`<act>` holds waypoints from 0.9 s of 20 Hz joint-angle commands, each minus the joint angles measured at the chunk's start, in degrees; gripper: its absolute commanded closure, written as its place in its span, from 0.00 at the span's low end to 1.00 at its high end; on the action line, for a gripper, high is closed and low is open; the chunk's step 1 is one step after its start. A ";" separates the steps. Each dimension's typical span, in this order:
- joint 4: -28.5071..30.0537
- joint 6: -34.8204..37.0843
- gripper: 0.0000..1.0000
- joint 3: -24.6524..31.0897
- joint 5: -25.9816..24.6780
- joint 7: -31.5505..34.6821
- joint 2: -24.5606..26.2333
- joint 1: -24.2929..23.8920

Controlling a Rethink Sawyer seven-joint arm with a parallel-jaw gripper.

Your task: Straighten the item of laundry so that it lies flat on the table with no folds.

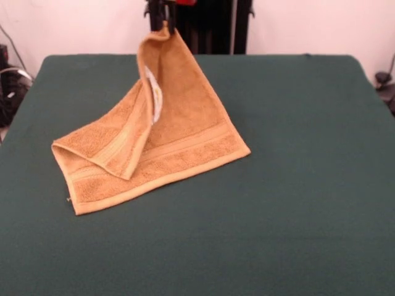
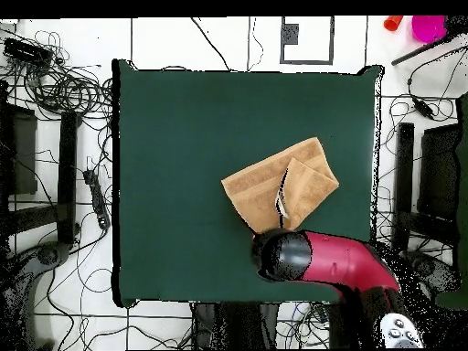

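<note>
**Towel Hangs by One Corner Above Green Table**

The robot's gripper pinches the top corner of a rectangular orange-tan terry hand towel, its tips barely showing at the upper edge of the front view, pressed together on the cloth. From that pinched corner the towel falls away below the gripper in a tent shape, widening as it drops to the large rectangular table covered in dark green cloth.

The lower part of the towel rests on the table beneath and to either side of the gripper, its woven band stripes running along the bottom edge. One flap is folded over the front of the towel, and a small white tag shows along the fold just below the gripper.

In the overhead view the red and black arm reaches in over the table's edge, its rounded black end sitting directly above the raised corner and hiding the gripper itself. The towel spreads out from under that end toward the table's middle, creased and doubled over on itself. The bare green cloth extends well beyond the towel on every side.
</note>
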 commanded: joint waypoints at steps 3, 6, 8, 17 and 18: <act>6.54 3.37 1.00 3.34 -4.41 -0.16 1.75 6.65; 7.34 1.87 1.00 4.42 -3.10 -0.75 2.28 4.95; 7.54 2.48 1.00 4.61 -3.71 -2.64 1.49 4.08; 8.24 1.11 1.00 6.60 -3.99 -5.15 2.44 -0.21; 7.99 0.98 1.00 6.64 -4.15 -5.06 2.67 -0.41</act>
